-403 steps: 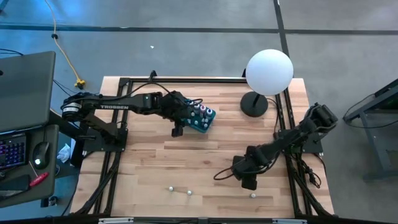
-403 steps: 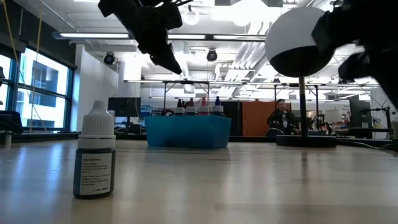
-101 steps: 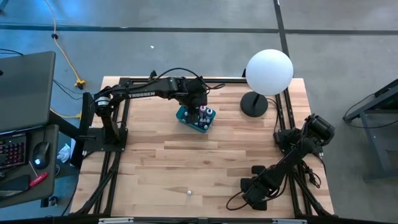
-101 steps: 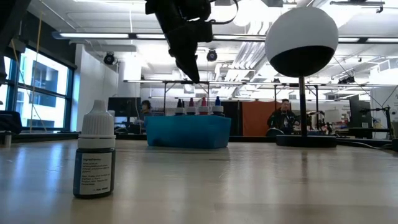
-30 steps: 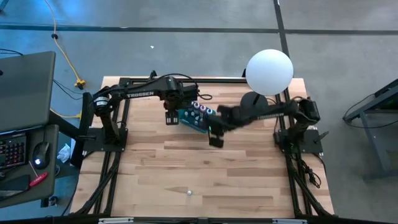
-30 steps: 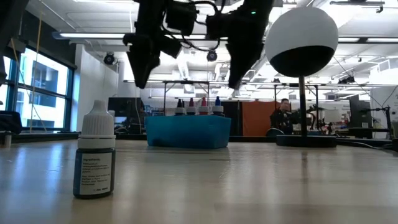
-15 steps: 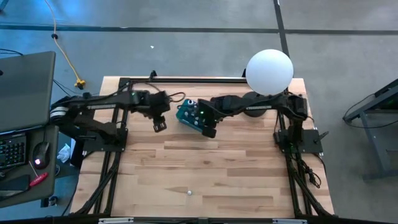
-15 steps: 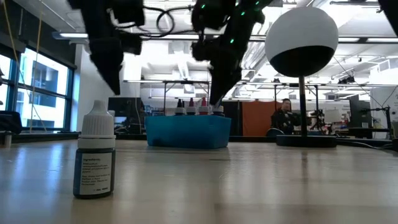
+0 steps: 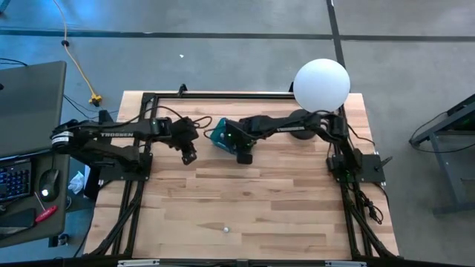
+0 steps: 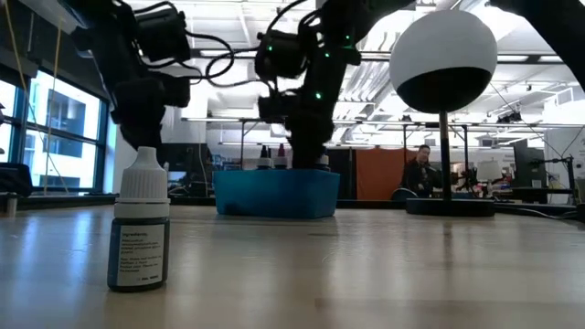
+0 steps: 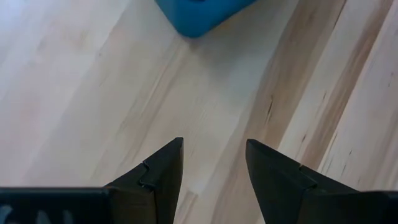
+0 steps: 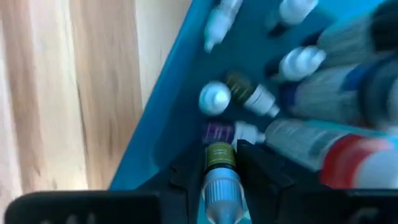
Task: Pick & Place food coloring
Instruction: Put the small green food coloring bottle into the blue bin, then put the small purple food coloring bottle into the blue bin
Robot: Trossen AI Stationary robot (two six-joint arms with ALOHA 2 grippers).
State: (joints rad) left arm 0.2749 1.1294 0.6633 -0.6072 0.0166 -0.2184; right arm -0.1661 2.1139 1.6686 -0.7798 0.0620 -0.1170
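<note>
The teal box [image 9: 221, 136] stands at the table's far middle with several white-capped food coloring bottles [image 12: 216, 98] standing and lying in it. Its wall [image 10: 276, 193] shows in the low view, caps poking above the rim. My right gripper [image 9: 242, 148] reaches over the box from the right and dips into it [image 10: 299, 146], shut on one small bottle [image 12: 219, 163]. My left gripper [image 9: 189, 154] hangs open over bare wood [image 11: 214, 146], left of the box. Another dark bottle [image 10: 141, 232] stands upright on its base near the table's near edge [image 9: 226, 229]. My right gripper pinches a small bottle between its two fingers [image 12: 186, 171], which come from above, pointing down into the box. The bottle lies along the fingers, its olive-labelled part [image 12: 219, 154] at their free ends. Whether it rests on the box floor I cannot tell.
The big white globe lamp [image 9: 321, 85] stands on its dark base [image 9: 302, 124] at the far right, close behind my right arm. Black frame rails run along the table's left, right and far sides. Bare wood fills the middle and near half around the lone bottle.
My right gripper has moved from just near and right of the box toward it and reached in over it with the bottle. My left gripper has drawn away from the box toward the table's left and sunk lower.
</note>
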